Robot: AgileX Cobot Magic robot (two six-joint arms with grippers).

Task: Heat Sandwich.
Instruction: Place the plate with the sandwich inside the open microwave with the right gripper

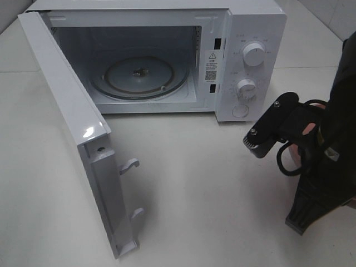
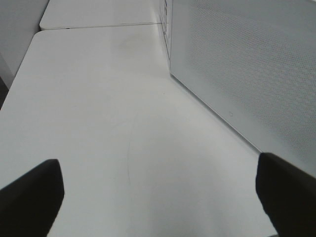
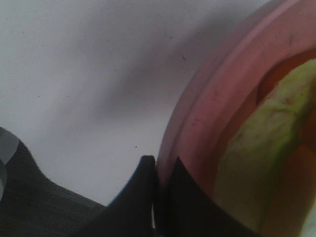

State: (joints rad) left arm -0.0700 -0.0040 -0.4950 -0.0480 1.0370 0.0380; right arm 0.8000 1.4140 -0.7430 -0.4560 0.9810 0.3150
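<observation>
The sandwich (image 3: pixel 256 158) lay on a pink plate (image 3: pixel 207 108), and the right tool (image 3: pixel 157 170) had its two dark fingers pinched together on the plate's rim, with only a thin sliver between them. Just a pale green strip of filling with reddish patches beside it showed, close up and blurred. The strip ran from the gripped edge in toward the plate's middle, but the sandwich's long axis and the way it pointed could not be told.

From the high camera the right arm covered nearly all of the plate, which sat in front of the microwave (image 1: pixel 250 33) and off to its right, near the control knobs. Whether it rested on the table (image 1: pixel 211 183) or hung above it could not be told.

The microwave's door (image 1: pixel 67 105) stood swung wide to the left, and the glass turntable (image 1: pixel 139 78) lay bare inside.

The left tool (image 2: pixel 159 195) had its fingertips spread far apart over the table, gripping nothing, beside a white perforated panel (image 2: pixel 247 74).
</observation>
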